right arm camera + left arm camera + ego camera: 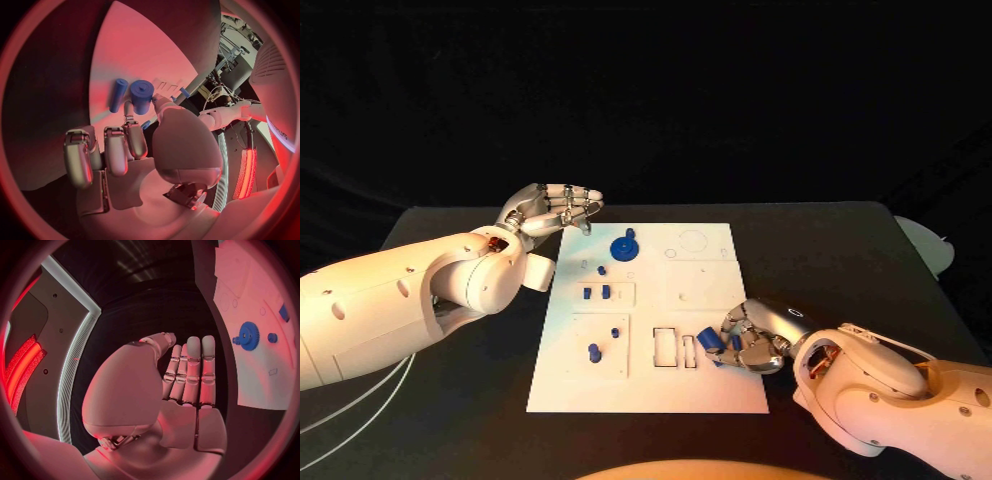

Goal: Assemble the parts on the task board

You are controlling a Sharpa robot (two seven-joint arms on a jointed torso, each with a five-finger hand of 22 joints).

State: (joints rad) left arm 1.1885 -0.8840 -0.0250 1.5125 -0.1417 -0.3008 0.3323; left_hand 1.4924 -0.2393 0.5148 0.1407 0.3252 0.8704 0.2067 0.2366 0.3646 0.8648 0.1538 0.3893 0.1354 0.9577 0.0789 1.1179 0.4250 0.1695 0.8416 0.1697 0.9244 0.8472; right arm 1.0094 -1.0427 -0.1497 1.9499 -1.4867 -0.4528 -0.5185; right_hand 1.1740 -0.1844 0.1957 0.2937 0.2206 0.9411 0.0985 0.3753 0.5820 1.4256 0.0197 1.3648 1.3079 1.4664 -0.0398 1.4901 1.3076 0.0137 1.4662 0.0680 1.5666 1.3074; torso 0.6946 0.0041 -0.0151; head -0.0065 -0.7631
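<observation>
Right hand nearest us, held well above task board near its right edge, fingers curled, pinching blue cylinder part at fingertips; second blue peg lies just beside it on board. Further out we see small blue parts in board's left compartments and blue gear toward far edge. Left hand raised beyond board's far left corner, off the board, fingers straight and pressed together, holding nothing.
</observation>
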